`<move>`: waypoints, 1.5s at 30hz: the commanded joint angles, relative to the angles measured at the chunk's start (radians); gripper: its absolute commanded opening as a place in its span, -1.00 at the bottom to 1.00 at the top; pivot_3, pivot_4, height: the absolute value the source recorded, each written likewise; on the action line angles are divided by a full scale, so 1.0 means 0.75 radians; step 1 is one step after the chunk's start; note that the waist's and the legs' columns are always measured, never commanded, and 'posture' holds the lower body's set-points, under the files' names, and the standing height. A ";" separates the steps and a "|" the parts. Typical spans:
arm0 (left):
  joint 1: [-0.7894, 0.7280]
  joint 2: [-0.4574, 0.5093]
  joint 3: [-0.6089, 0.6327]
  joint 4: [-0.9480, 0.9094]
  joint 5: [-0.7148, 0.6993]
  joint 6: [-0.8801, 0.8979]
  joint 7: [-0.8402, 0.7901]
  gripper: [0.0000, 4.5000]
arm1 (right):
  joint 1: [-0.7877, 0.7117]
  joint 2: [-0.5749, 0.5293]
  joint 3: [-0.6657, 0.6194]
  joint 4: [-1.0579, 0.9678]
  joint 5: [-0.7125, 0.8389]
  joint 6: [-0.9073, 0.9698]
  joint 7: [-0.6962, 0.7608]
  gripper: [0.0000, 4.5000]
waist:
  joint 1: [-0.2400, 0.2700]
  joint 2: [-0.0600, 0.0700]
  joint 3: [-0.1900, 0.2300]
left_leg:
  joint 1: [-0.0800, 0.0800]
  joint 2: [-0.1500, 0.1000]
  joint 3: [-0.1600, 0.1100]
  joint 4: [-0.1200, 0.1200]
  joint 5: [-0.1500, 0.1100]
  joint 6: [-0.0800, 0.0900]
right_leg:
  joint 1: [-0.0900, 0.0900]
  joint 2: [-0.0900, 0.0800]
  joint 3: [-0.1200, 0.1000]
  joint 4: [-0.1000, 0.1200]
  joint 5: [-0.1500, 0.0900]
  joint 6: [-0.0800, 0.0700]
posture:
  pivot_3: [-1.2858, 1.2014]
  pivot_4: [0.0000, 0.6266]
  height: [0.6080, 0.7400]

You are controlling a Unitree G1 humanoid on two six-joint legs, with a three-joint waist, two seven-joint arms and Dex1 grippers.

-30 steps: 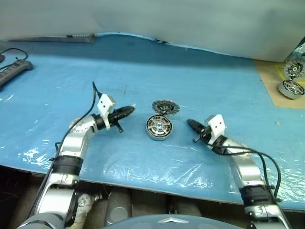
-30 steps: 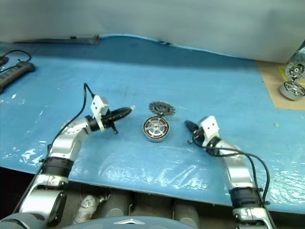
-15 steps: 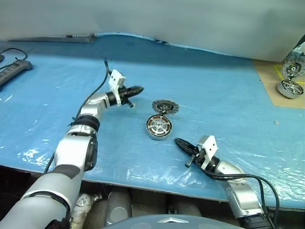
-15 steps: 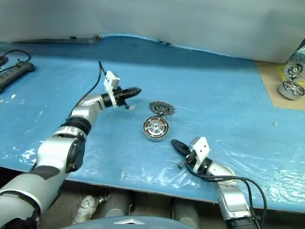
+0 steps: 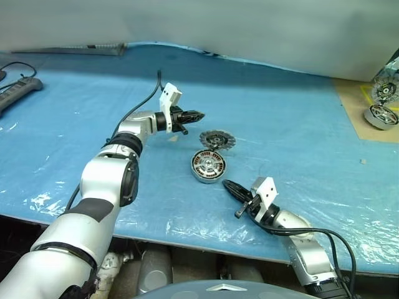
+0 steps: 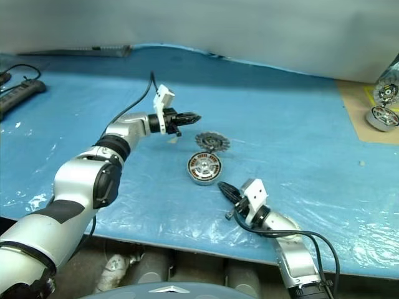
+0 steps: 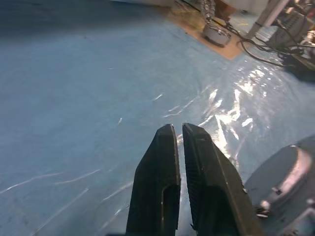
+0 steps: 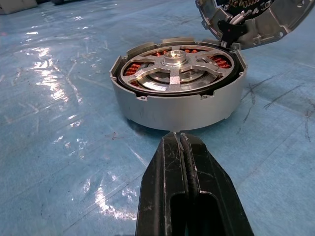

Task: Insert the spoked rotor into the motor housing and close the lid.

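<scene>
lid point(image 8: 256, 19) cut off by edge

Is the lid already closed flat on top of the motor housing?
No. The lid leans tilted behind the motor housing, whose spoked rotor and copper windings are uncovered.
</scene>
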State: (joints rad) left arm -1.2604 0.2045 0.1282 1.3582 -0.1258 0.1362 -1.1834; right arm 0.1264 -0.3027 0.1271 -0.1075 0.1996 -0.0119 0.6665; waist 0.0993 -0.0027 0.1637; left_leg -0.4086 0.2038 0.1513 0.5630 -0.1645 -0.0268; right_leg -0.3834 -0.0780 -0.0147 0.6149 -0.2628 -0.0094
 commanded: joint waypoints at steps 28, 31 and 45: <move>0.016 0.060 -0.226 -0.021 0.333 -0.114 -0.469 -0.86 | -0.024 0.011 -0.046 0.010 -0.081 -0.021 -0.189 -1.00 | 0.001 0.000 0.000 | 0.004 0.000 -0.002 -0.003 0.001 0.009 | 0.012 -0.005 -0.007 -0.008 -0.003 -0.005 | 0.03 -0.52 1.00; 0.044 0.062 -0.146 -0.043 0.270 -0.202 -0.348 -0.86 | -0.065 -0.009 -0.125 0.062 -0.121 -0.036 -0.283 -1.00 | 0.002 0.000 0.000 | 0.004 0.000 -0.003 -0.003 0.001 0.010 | 0.014 -0.006 -0.009 -0.010 -0.003 -0.005 | 0.03 -0.52 1.00; 0.707 0.014 -0.002 -0.759 -0.012 -0.444 -0.046 -0.86 | -0.493 -0.078 -0.249 0.307 -0.081 -0.023 -0.265 -1.00 | -0.006 0.004 0.003 | -0.001 0.001 -0.002 -0.003 0.001 0.012 | 0.010 -0.006 -0.012 -0.009 -0.002 -0.004 | 0.03 -0.52 1.00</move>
State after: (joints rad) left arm -0.7581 0.2214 0.1156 0.9091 -0.0923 -0.1939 -1.2489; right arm -0.2236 -0.3536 -0.0559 0.1317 0.1135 -0.0139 0.4399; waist 0.0948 0.0002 0.1658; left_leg -0.4098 0.2047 0.1495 0.5608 -0.1635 -0.0175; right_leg -0.3760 -0.0829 -0.0241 0.6080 -0.2646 -0.0128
